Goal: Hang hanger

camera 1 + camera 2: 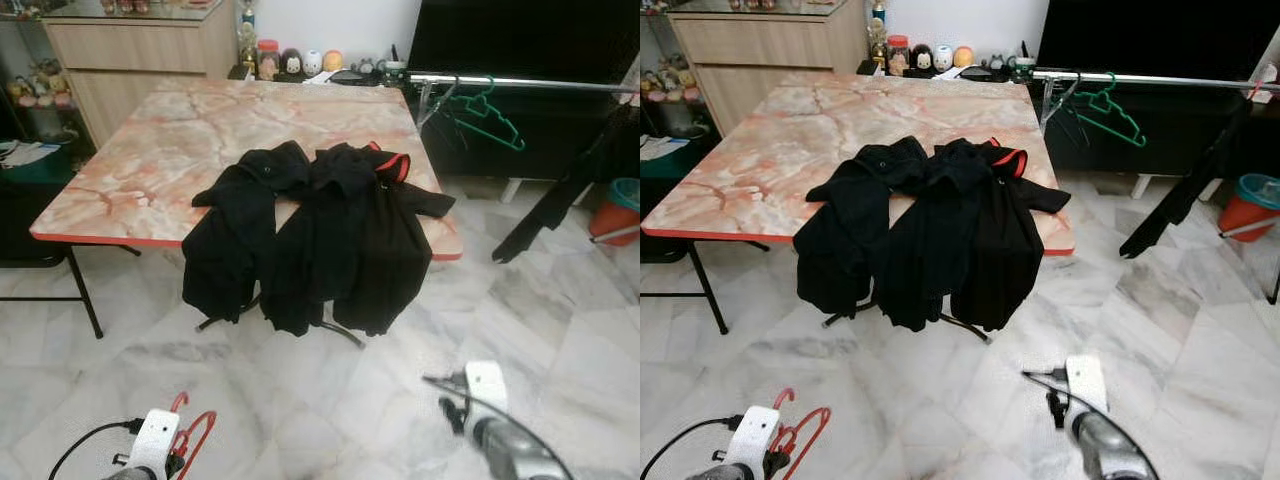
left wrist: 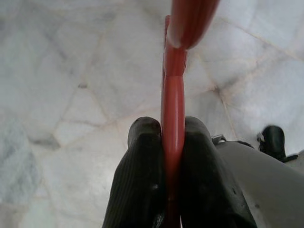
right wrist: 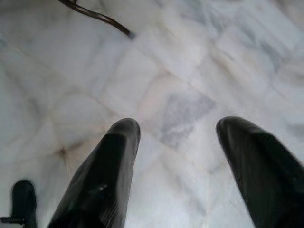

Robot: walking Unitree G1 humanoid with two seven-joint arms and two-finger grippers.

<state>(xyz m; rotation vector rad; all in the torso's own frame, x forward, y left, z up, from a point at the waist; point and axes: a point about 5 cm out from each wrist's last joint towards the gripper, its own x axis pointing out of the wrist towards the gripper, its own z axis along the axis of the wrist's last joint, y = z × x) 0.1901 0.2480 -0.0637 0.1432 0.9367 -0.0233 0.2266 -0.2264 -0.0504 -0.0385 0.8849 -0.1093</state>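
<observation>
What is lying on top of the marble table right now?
On the table lie black clothes, one with a red-lined collar, hanging over the near edge. Whatever is beneath them is covered. The left gripper holds a red hanger.

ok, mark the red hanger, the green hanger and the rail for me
red hanger [image 2: 173, 95]: left wrist view, on the bar clamped between the left gripper's fingers.
green hanger [image 1: 488, 120]: left eye view, on its shoulder below the hook.
rail [image 1: 540, 84]: left eye view, on the bare metal bar right of the green hanger.
</observation>
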